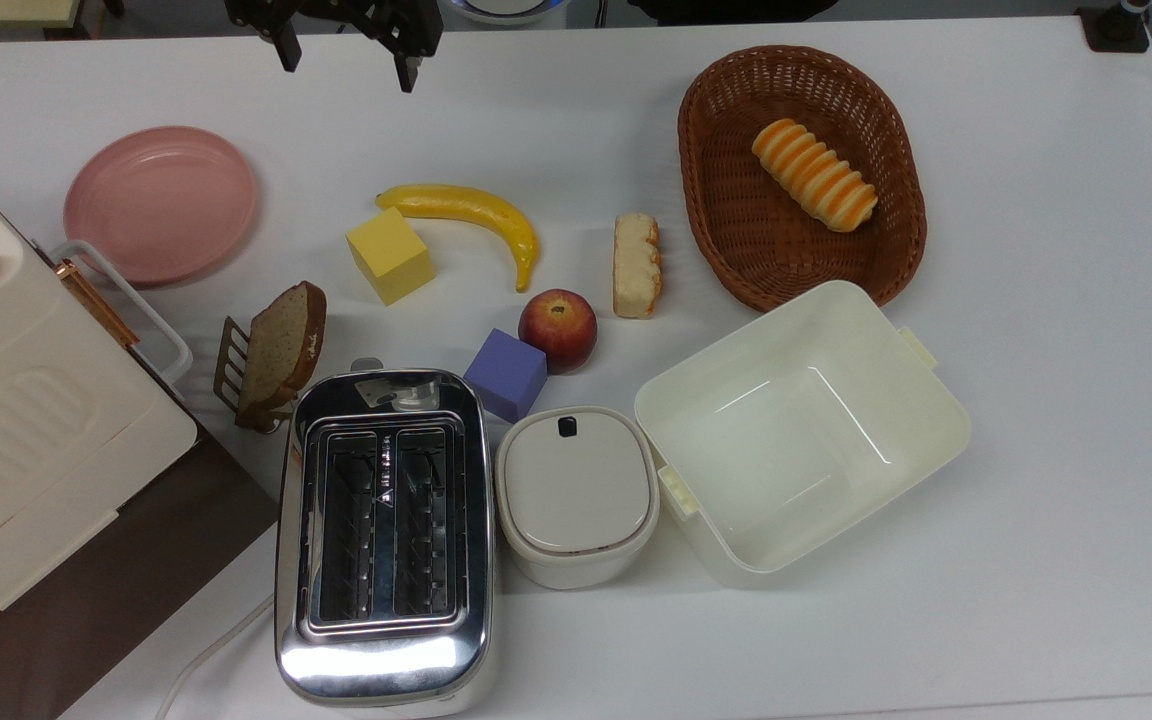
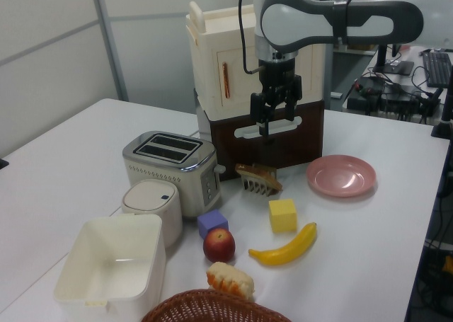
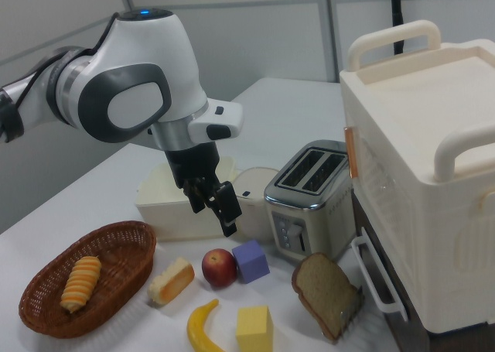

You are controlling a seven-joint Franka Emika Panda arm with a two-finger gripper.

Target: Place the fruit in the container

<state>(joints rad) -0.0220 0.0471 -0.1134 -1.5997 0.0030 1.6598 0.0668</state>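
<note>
Tool [image 1: 346,62] hangs in the air over the surface [image 1: 1036,500] near its far edge in the top view, fingers spread, nothing held. Banana [image 1: 471,213] lies flat mid-surface, just beside the yellow block [image 1: 389,255], well apart from the tool. Red apple [image 1: 558,329] sits against the purple block [image 1: 506,375]. Cream tub [image 1: 921,420], empty and open, stands near the lidded white pot [image 1: 576,495], beside the wicker basket [image 1: 711,190] and toaster [image 1: 383,535].
</note>
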